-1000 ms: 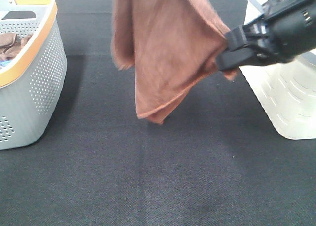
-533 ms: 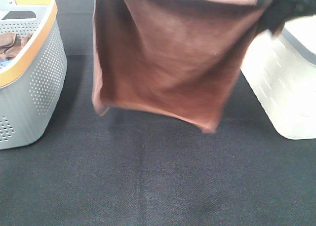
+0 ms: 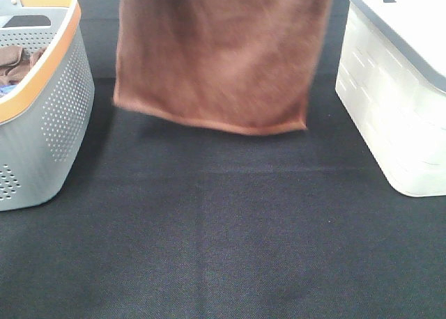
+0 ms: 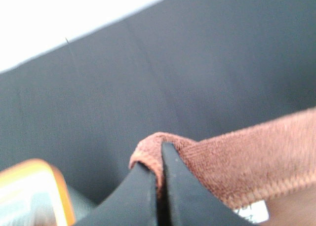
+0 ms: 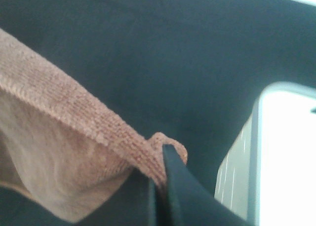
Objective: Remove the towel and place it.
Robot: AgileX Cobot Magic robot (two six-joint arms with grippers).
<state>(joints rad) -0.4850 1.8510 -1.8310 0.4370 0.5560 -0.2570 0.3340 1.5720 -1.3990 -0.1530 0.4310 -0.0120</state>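
A brown towel hangs spread flat above the black table, its lower edge clear of the surface; its top runs out of the exterior view. Both grippers are out of that view. In the left wrist view my left gripper is shut on one top corner of the towel. In the right wrist view my right gripper is shut on the other top corner of the towel. The towel is stretched between the two grippers.
A grey perforated basket with an orange rim stands at the left, with brown cloth inside. A white bin with a grey lid stands at the right; it also shows in the right wrist view. The black table lies below.
The right gripper has pulled its corner up out of view. The towel went from a bunched hanging fold to a flat spread sheet, and its lower edge has risen.
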